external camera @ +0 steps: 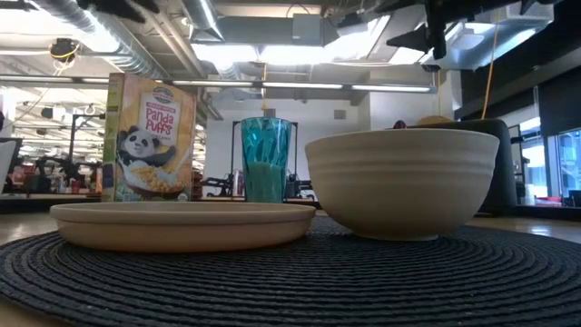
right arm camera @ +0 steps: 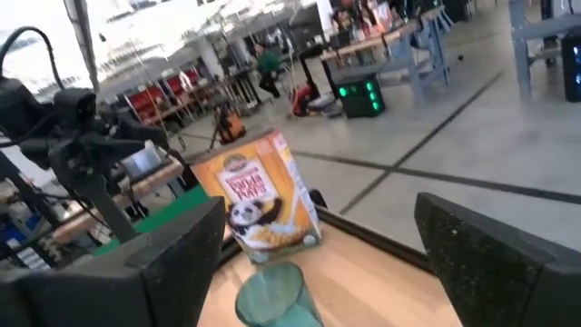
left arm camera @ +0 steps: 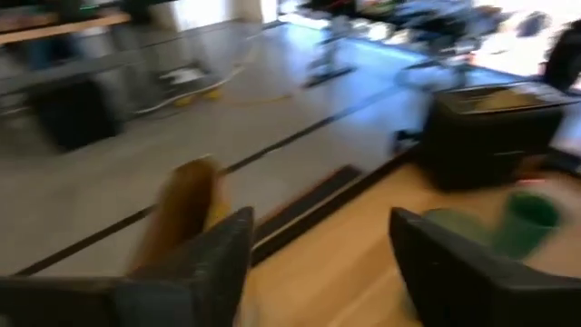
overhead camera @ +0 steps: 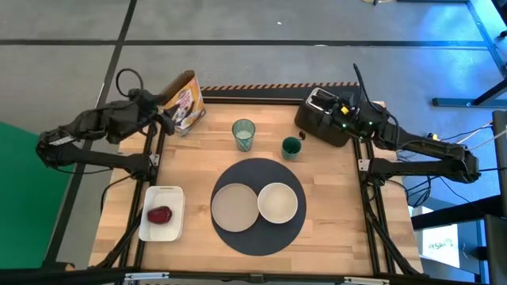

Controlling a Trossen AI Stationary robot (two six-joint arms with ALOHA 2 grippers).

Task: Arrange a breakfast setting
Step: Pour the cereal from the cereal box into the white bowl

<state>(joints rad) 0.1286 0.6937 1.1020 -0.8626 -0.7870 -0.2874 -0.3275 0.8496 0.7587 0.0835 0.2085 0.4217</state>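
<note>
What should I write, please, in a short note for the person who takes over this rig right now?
Left tool: open, empty, at the far left corner by the cereal box.
Right tool: open, empty, over the toaster at the far right corner.
Done: plate and bowl sit side by side on the mat; tumbler and green cup stand just beyond it.
Left: the dark spoon, still in the green cup. The white tray with a red item stays at the near left.

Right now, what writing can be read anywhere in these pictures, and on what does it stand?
"Panda Puffs": on the front of the cereal box, above a panda picture, in the low view.
Small print along the top of the cereal box: too small to read.
The same box front in the right wrist view: "Panda Puffs" again.
White sign at the high view's right edge: too small to read.
</note>
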